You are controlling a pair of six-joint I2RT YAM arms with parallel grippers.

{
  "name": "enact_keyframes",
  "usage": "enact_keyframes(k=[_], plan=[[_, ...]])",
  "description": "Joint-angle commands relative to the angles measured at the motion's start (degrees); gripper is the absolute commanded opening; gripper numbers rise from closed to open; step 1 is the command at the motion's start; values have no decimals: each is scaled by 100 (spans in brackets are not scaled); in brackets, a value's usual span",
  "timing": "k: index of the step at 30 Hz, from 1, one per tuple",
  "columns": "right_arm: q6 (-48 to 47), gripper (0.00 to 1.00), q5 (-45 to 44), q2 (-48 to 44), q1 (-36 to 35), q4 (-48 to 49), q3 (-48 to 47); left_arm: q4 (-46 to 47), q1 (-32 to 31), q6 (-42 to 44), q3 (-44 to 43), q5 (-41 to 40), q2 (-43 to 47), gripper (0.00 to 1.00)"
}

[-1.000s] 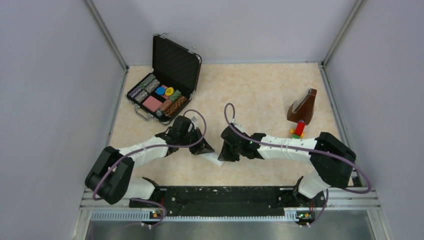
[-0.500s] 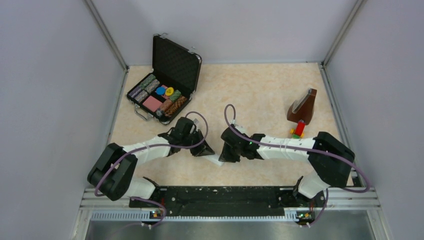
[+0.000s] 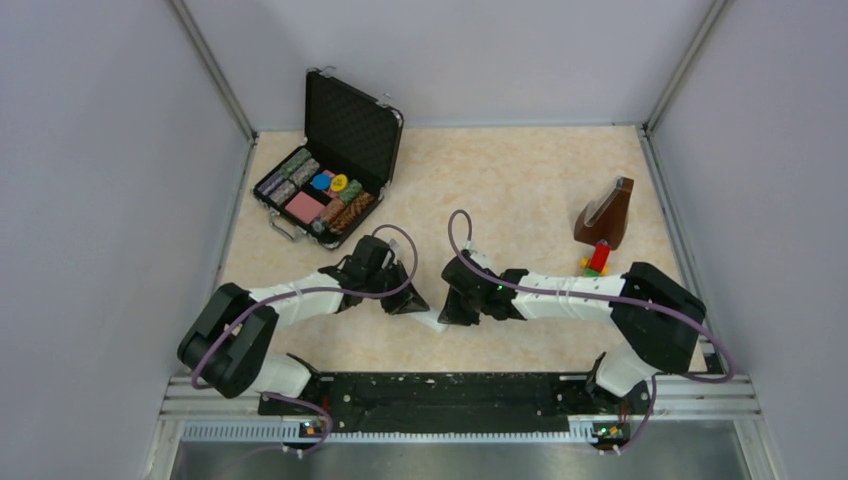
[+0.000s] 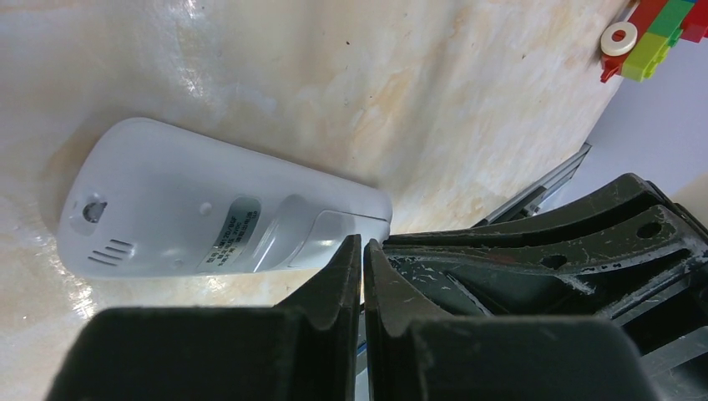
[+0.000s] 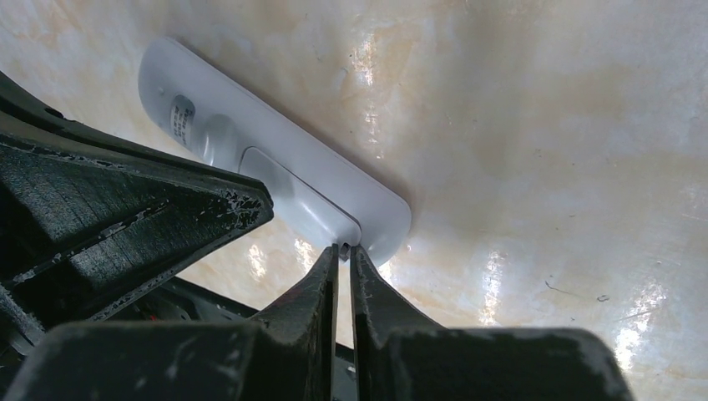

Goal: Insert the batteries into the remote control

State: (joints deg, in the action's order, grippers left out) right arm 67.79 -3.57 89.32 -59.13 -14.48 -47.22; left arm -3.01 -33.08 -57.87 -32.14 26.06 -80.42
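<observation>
The remote control (image 3: 431, 320) lies back-up on the table between my two grippers; the left wrist view shows its white-grey back (image 4: 209, 217) with a label and a closed cover panel. My left gripper (image 4: 362, 244) is shut, its tips against the remote's near edge beside the cover. From the other side, my right gripper (image 5: 343, 248) is almost shut, its tips touching the seam at the cover's end on the remote (image 5: 275, 180). In the top view the left gripper (image 3: 412, 300) and right gripper (image 3: 452, 305) nearly meet over it. The batteries are out of view.
An open black case of poker chips (image 3: 325, 190) stands at the back left. A brown wedge-shaped object (image 3: 607, 213) and a small toy block train (image 3: 596, 258) sit at the right, the blocks (image 4: 655, 33) also showing in the left wrist view.
My left arm has come down slightly, toward the remote. The right gripper has stayed at the remote's cover end, the left gripper still shut and the right almost shut.
</observation>
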Motion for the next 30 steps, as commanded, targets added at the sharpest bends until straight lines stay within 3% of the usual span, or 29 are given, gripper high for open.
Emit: enact_keyframes(k=[1,21,30], plan=[[86,7,-133,192,-31,266,20,148,-27,113,35,-90,-59,9],[25,1,-332,743,-44,-501,-527,-239,-68,346,194,-553,-220,8],[-381,21,-624,99,-75,-650,-948,-618,-103,505,64,-952,-416,8]])
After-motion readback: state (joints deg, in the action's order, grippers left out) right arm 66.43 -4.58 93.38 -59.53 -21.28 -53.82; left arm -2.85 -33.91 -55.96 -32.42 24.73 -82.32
